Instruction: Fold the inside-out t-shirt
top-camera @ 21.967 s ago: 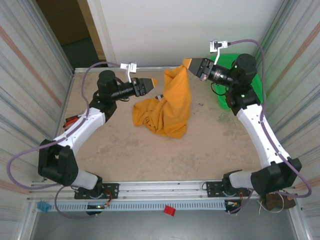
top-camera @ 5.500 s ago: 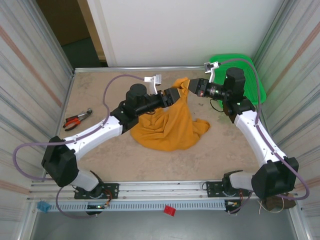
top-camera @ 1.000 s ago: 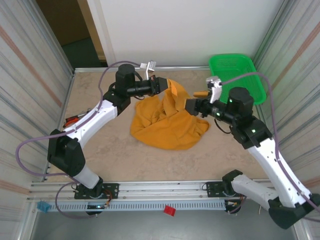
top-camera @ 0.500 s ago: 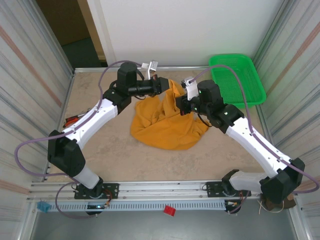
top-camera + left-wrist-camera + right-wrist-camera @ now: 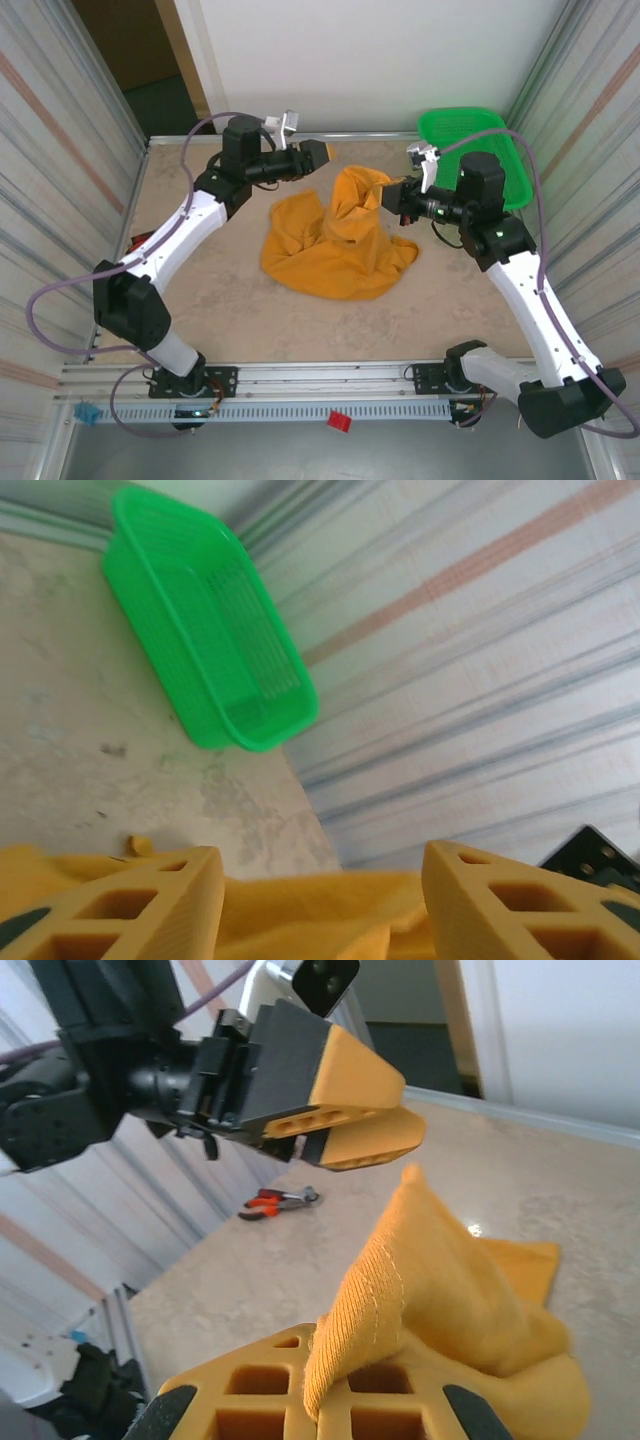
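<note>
Our right fingers [image 5: 262,1398] are clenched on a fold of the shirt [image 5: 335,255] and hold it up in a peak. The rest of the shirt lies crumpled on the middle of the worktop [image 5: 220,295]. Our left fingers [image 5: 135,905] stand spread with nothing between them, raised near the peak on its far left side and apart from the cloth. We see the basket [image 5: 470,140] at the far right corner.

Here's the table [image 5: 230,300], beige and mottled, evenly lit. A striped cloth curtain hangs on the table's left, another on its right. Behind the table stands a white panel [image 5: 350,60], and off its far-left corner, a dark doorway [image 5: 140,70].
</note>
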{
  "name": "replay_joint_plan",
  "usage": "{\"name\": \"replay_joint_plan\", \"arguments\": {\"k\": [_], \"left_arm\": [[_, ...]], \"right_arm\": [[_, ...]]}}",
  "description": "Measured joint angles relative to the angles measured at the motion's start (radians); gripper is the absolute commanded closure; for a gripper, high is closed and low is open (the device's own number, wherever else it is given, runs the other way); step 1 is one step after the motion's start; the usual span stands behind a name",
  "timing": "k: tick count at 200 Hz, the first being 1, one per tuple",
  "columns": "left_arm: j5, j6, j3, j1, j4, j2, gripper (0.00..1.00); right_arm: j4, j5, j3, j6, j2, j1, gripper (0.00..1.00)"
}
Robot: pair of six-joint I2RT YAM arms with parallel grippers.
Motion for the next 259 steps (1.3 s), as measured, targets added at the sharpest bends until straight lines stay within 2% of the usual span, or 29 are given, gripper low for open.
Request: {"name": "replay_joint_plan", "arguments": {"k": [37,59,84,94,100,119,138,190,197,209,217,232,238,259], "left_arm": [[-0.095,0.088,-0.11,-0.05,-0.043,-0.123,0.48],[-0.171,0.187,-0.109,-0.147,-0.09,-0.172,0.56],[-0.314,0.298,-0.108,-0.274,-0.139,-0.188,0.66],[-0.372,0.319,-0.108,-0.31,-0.158,-0.185,0.66],[-0.402,0.33,-0.108,-0.324,-0.166,-0.182,0.66],[-0.502,0.349,-0.108,-0.352,-0.178,-0.17,0.52],[-0.572,0.356,-0.103,-0.363,-0.201,-0.14,0.44],[-0.678,0.37,-0.037,-0.366,-0.271,-0.013,0.39],[-0.692,0.372,-0.031,-0.366,-0.273,0.0,0.48],[-0.703,0.383,-0.019,-0.365,-0.272,0.023,0.83],[-0.706,0.393,-0.01,-0.362,-0.272,0.037,1.0],[-0.675,0.42,-0.001,-0.347,-0.273,0.045,1.0],[-0.629,0.433,-0.006,-0.33,-0.264,0.04,1.0],[-0.359,0.42,-0.077,-0.214,-0.151,-0.02,1.0]], "right_arm": [[0.014,-0.052,-0.013,0.021,0.014,-0.006,1.0],[0.015,-0.063,-0.018,0.031,0.024,-0.007,1.0],[0.029,-0.066,-0.022,0.049,0.028,-0.007,1.0],[0.037,-0.066,-0.023,0.053,0.029,-0.007,1.0],[0.039,-0.066,-0.023,0.056,0.029,-0.007,1.0],[0.047,-0.066,-0.023,0.061,0.032,-0.006,1.0],[0.052,-0.065,-0.023,0.072,0.032,-0.003,1.0],[0.056,-0.065,-0.023,0.075,0.037,0.047,1.0],[0.057,-0.065,-0.023,0.075,0.039,0.054,1.0],[0.057,-0.064,-0.024,0.075,0.04,0.06,1.0],[0.059,-0.061,-0.027,0.075,0.04,0.061,1.0],[0.061,-0.045,-0.041,0.076,0.036,0.038,1.0],[0.063,-0.041,-0.051,0.076,0.033,0.018,1.0],[0.068,-0.013,-0.083,0.09,0.035,-0.063,1.0]]}}
